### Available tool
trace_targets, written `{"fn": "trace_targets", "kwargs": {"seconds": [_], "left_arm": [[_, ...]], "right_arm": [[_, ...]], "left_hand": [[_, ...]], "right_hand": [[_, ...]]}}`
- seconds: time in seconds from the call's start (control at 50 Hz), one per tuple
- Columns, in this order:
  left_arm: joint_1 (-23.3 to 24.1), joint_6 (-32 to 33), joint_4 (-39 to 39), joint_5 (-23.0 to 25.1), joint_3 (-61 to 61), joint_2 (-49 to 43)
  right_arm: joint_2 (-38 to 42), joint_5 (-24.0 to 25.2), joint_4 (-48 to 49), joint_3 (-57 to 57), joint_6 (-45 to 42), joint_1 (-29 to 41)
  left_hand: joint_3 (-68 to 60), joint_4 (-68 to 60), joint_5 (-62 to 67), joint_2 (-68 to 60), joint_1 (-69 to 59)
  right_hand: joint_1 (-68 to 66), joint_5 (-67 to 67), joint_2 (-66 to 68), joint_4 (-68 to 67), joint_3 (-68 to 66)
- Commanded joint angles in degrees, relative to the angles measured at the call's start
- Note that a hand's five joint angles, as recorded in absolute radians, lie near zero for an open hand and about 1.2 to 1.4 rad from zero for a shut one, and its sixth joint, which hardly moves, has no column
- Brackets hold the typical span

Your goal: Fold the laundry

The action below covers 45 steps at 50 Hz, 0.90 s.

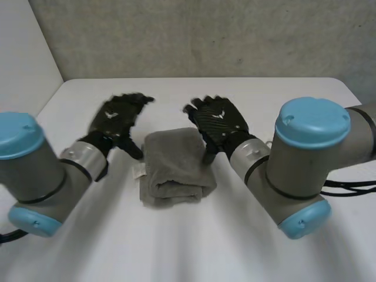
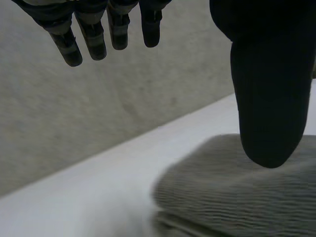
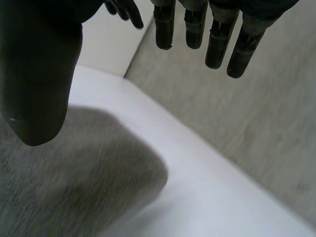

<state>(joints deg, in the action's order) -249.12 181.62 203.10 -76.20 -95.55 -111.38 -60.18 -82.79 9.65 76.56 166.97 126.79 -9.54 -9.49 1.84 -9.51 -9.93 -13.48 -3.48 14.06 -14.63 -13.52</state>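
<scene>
1. Note grey towel (image 1: pixel 174 167) folded into a thick, layered bundle, lying flat near the middle of the white table (image 1: pixel 282 94), between the two hands, with stacked fold edges toward the near side.
2. See a small pale label (image 1: pixel 139 172) at the towel's left edge.
3. Find left hand (image 1: pixel 117 116) just beside the towel's far left corner, back up, fingers stretched toward the far side of the table, thumb angled toward the towel.
4. In left wrist view, read fingers (image 2: pixel 94 37) as straight and slightly spread, thumb (image 2: pixel 269 98) set well apart from them and hanging over the towel (image 2: pixel 237 197). Log as wide open, with nothing between thumb and fingers.
5. Find right hand (image 1: pixel 218 120) at the towel's far right corner, back up, fingers extended toward the far side, thumb reaching down along the towel's right edge.
6. In right wrist view, read fingers (image 3: pixel 217 42) as straight, thumb (image 3: pixel 37 89) held wide of them above the towel (image 3: pixel 74 187). Log as spread and empty, nothing grasped. Cannot tell whether the thumb touches the cloth.
7. Record left arm (image 1: pixel 35 170) entering from the near left and right arm (image 1: pixel 305 164) from the near right, with a grey wall (image 1: pixel 194 35) behind the table.
</scene>
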Motion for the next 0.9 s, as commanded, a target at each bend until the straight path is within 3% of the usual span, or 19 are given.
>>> {"fn": "trace_targets", "kwargs": {"seconds": [0.02, 0.1, 0.22, 0.4, 0.44, 0.52, 0.56, 0.64, 0.72, 0.9], "left_arm": [[4.6, -1.4, -7.4, -1.8, 6.3, -11.5], [4.8, -1.1, -9.5, -3.7, 8.0, -15.3], [4.7, -1.2, -12.6, -5.0, 10.4, -14.3], [3.6, -1.8, -14.1, -5.3, 12.3, 1.8], [3.4, -2.1, -15.5, -5.5, 14.2, 8.7], [2.2, -2.2, -18.7, -7.2, 17.7, 13.9], [0.0, -2.2, -24.7, -11.7, 22.0, 17.4], [-2.0, -2.1, -31.2, -14.8, 25.5, 18.6], [-2.2, -2.1, -37.4, -15.1, 27.8, 18.7], [-1.9, -2.1, -38.8, -15.1, 28.7, 18.3]], "right_arm": [[8.3, 1.8, -8.3, -5.5, 7.8, -1.6], [13.4, 3.4, -12.4, -8.8, 9.1, -2.7], [13.6, 3.6, -15.4, -10.7, 9.0, -3.1], [-3.2, 2.7, -15.9, -11.1, 9.2, -5.4], [-6.6, 2.0, -16.0, -11.2, 9.5, -6.0], [-16.0, -5.0, -16.0, -11.5, 9.5, -7.9], [-18.3, -7.9, -16.2, -12.1, 9.3, -8.6], [-21.3, -12.5, -19.7, -13.7, 8.4, -11.2], [-21.3, -12.4, -23.9, -15.6, 8.3, -12.4], [-18.8, -12.8, -27.8, -18.0, 7.6, -12.6]], "left_hand": [[-1.0, -1.1, -1.3, -1.0, -0.6], [-0.8, -0.9, -1.5, -0.9, -0.5], [-0.7, -0.7, -1.6, -0.7, -0.3], [-0.5, -0.5, -1.8, -0.5, -0.1], [-0.5, -0.5, -1.8, -0.5, -0.1], [-0.5, -0.5, -1.8, -0.5, -0.1], [-0.5, -0.5, -1.8, -0.5, -0.1], [-0.5, -0.5, -1.8, -0.5, -0.1], [-0.5, -0.5, -1.8, -0.5, -0.1], [-0.5, -0.6, -1.8, -0.5, -0.1]], "right_hand": [[3.5, 3.5, -4.1, 4.6, 3.5], [3.5, 3.5, -4.1, 4.6, 3.5], [3.5, 3.5, -4.1, 4.6, 3.5], [3.5, 3.5, -4.1, 4.6, 3.5], [3.5, 3.5, -4.1, 4.6, 3.5], [3.5, 3.5, -4.1, 4.6, 3.5], [3.5, 3.5, -4.1, 4.6, 3.5], [3.5, 3.5, -4.1, 4.6, 3.5], [3.5, 3.5, -4.1, 4.6, 3.5], [3.5, 3.5, -4.1, 4.6, 3.5]]}}
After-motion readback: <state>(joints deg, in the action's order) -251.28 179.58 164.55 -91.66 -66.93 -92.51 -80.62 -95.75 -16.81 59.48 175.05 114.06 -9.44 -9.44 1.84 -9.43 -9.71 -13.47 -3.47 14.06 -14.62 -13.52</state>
